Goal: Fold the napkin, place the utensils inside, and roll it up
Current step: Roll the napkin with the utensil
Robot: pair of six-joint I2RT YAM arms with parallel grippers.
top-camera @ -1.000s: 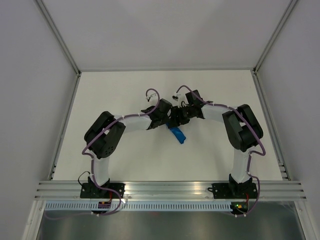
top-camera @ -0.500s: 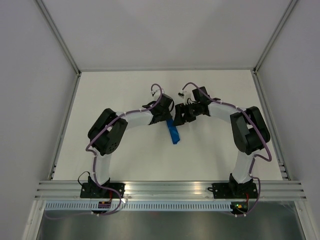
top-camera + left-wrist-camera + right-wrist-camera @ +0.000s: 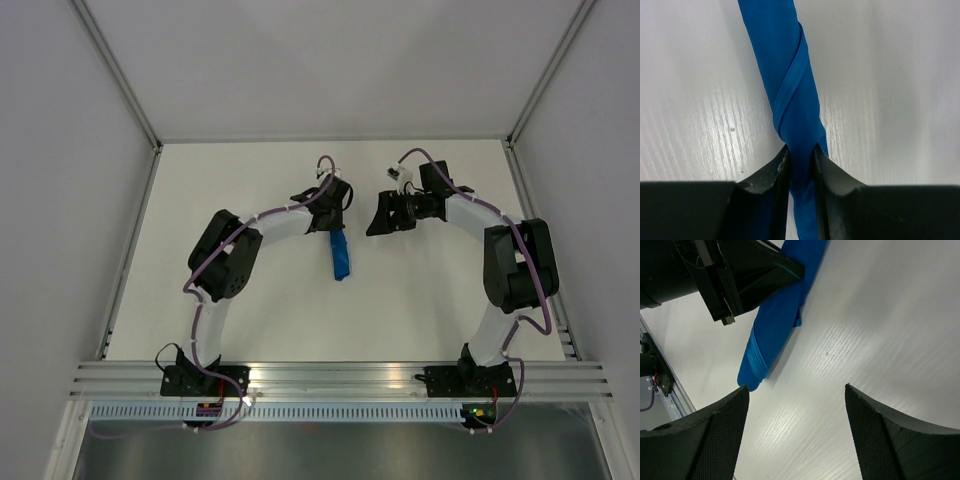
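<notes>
The blue napkin (image 3: pixel 341 256) lies on the table as a tight narrow roll with a wrapped edge spiralling round it. It also shows in the left wrist view (image 3: pixel 786 85) and the right wrist view (image 3: pixel 775 325). My left gripper (image 3: pixel 335 228) is shut on the roll's far end, its fingers (image 3: pixel 780 175) pinching the cloth. My right gripper (image 3: pixel 378 222) is open and empty, off to the right of the roll, with bare table between its fingertips (image 3: pixel 725 425). The knife is hidden; no handle or blade shows.
The white table (image 3: pixel 250 180) is fenced by a metal rail (image 3: pixel 130 250) on the left, one on the right and white walls at the back. Both arm bases sit at the near edge.
The right gripper let go and drew away to the right. The left gripper moved slightly back and right, and the roll swung from slanted to nearly straight toward the near edge.
</notes>
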